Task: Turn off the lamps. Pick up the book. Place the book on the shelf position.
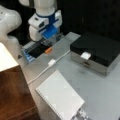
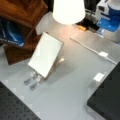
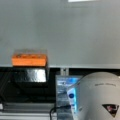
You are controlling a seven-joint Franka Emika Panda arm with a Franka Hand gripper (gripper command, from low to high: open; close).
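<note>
The white book (image 1: 60, 96) leans tilted on a small clear stand, its ridged edge toward a front view's left; the book (image 2: 46, 53) also shows beside the shelf. The shelf position is the reddish-brown wooden piece (image 1: 13, 95), also the wooden piece (image 2: 22, 11). A white lamp shade (image 2: 68, 10) glows brightly; the lamp shade (image 1: 5, 58) sits above the shelf. My gripper (image 1: 51, 40) hangs at the table's far edge high above an orange switch (image 1: 48, 50), far from the book. The gripper (image 2: 103, 31) holds nothing that shows. In the wrist view the orange switch (image 3: 29, 60) lies at the table edge.
A black-topped silver box (image 1: 97, 51) stands at a front view's right with a small white block (image 1: 85, 55) on it. A white cable with an inline switch (image 1: 51, 62) runs across the grey table; the inline switch (image 2: 103, 54) shows too. The robot's white base (image 3: 100, 95) is close.
</note>
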